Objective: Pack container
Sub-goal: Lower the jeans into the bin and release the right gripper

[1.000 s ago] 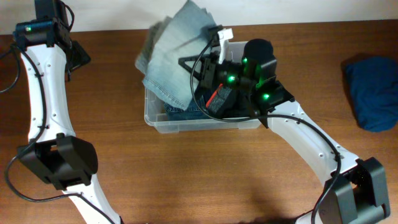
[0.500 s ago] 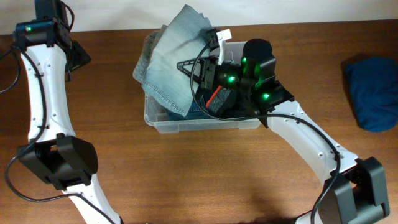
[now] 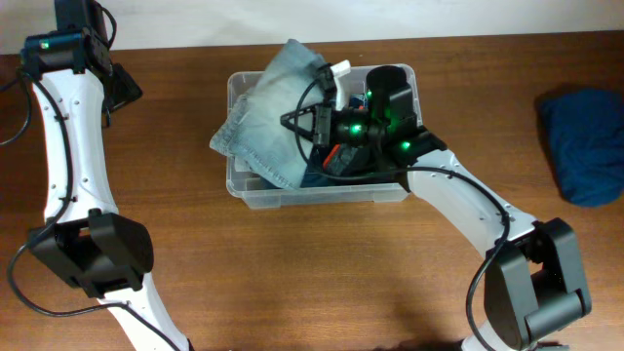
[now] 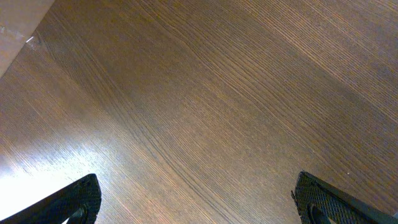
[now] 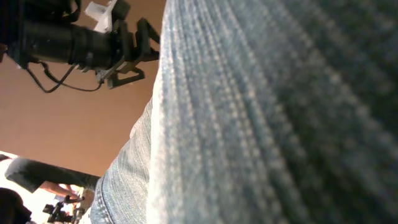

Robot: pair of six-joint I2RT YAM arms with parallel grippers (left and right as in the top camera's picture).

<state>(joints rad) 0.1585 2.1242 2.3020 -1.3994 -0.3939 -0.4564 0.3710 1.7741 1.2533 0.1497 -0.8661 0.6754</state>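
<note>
— Counting what?
— Counting one container (image 3: 292, 198), one pale denim (image 3: 263, 127), one dark blue bundle (image 3: 583, 146) well apart, far right.
— Sitting where?
— Sitting mid-surface (image 3: 292, 283), holding the denim, partly spilling over the left wall.
— Checking left jaws?
— Gaping wide above bare surface.
— Right jaws?
— Pinching shut on the denim.

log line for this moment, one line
right claw: shut on denim garment, partly in container | left claw: open, over table | dark blue garment: on table, unpacked

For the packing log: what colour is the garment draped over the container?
Faded light-blue; the denim garment shows best overhead.
</note>
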